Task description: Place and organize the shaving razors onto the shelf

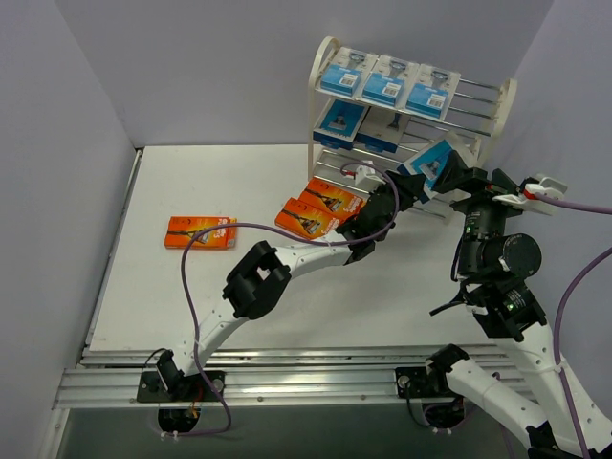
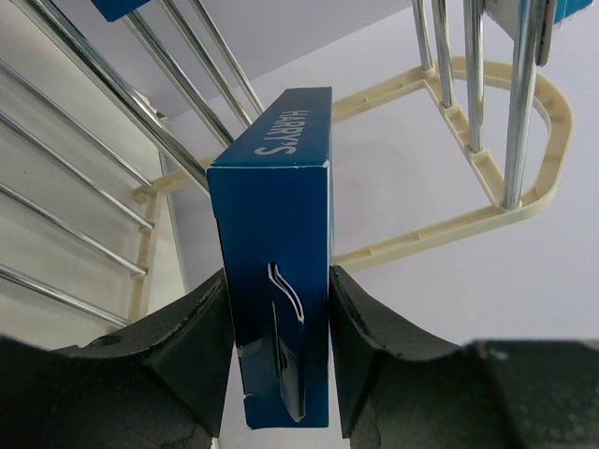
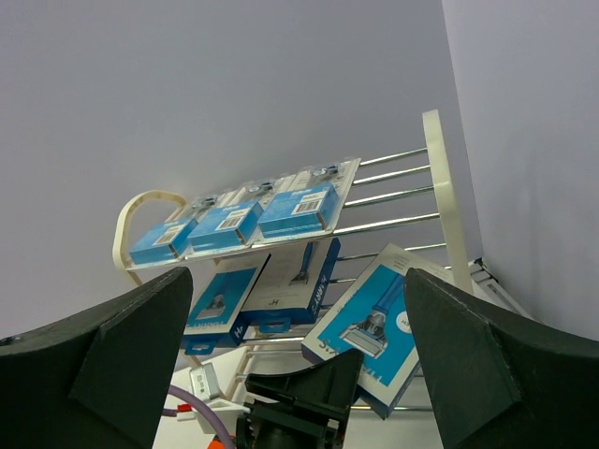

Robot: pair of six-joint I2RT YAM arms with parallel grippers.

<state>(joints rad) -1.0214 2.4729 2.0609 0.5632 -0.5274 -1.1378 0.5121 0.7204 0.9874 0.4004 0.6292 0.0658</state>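
Right now the left claw (image 2: 281, 295) is clenched on a blue Harry's razor pack (image 2: 281, 206), held low at the cream shelf (image 2: 547, 140). The right claw (image 3: 298, 276) gapes, released, holding nothing. Three orange boxes (image 1: 201, 231) lie on the surface (image 1: 143, 296).

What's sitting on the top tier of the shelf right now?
Three blue razor packs lie side by side on the shelf's top tier; bare rods show beside them. Anything beneath the packs is hidden.

Lab test cell: bare grey walls (image 1: 191, 67), white table (image 1: 191, 296), aluminium mounting rail (image 1: 316, 382).
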